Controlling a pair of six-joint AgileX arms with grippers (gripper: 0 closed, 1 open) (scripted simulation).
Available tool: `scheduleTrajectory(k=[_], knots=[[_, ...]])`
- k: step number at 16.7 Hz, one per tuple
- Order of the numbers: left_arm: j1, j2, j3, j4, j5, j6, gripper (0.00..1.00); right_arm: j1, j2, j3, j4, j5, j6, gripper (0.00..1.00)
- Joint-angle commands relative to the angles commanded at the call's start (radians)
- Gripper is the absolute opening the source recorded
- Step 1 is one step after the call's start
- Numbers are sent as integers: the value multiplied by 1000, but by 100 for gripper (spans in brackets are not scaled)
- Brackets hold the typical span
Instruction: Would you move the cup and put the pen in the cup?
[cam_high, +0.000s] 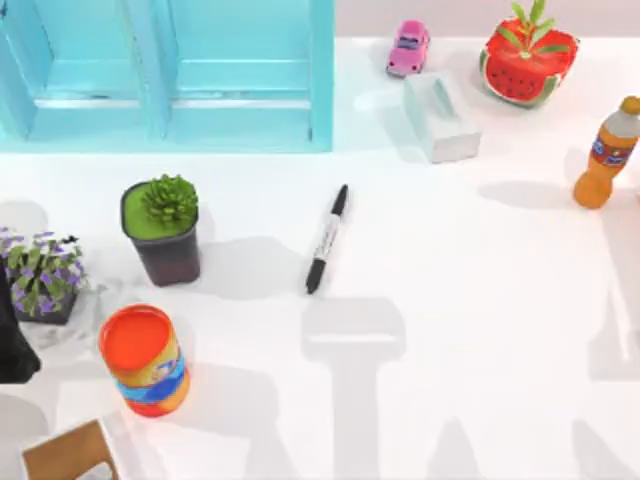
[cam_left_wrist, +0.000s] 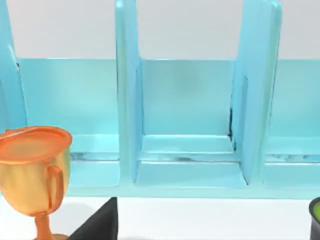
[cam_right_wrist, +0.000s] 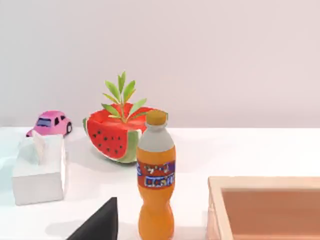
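White table (cam_high: 480, 330); turquoise shelf unit (cam_high: 170, 75); pale wall (cam_right_wrist: 200, 50).

left arm (cam_high: 14, 340) at the table's left edge

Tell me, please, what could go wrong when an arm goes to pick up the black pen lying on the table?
1. The pen is slim and lies flat and slanted on the table. Fingers not set across its barrel may roll it away or slip off.
2. The plant pot and the orange can stand to the top view's left of the pen. An arm reaching in from that side might knock one over.
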Motion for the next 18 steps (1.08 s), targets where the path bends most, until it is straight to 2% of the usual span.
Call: scheduleTrajectory(k=[4, 8, 18], knots=[[0, 0, 0, 0, 0, 0, 100, -12, 31, 31, -28, 1, -11, 100], [0, 0, 0, 0, 0, 0, 100, -71, 221, 219, -185, 1, -72, 100], [0, 0, 0, 0, 0, 0, 100, -315, 1236, 1043, -866, 1, -310, 100]])
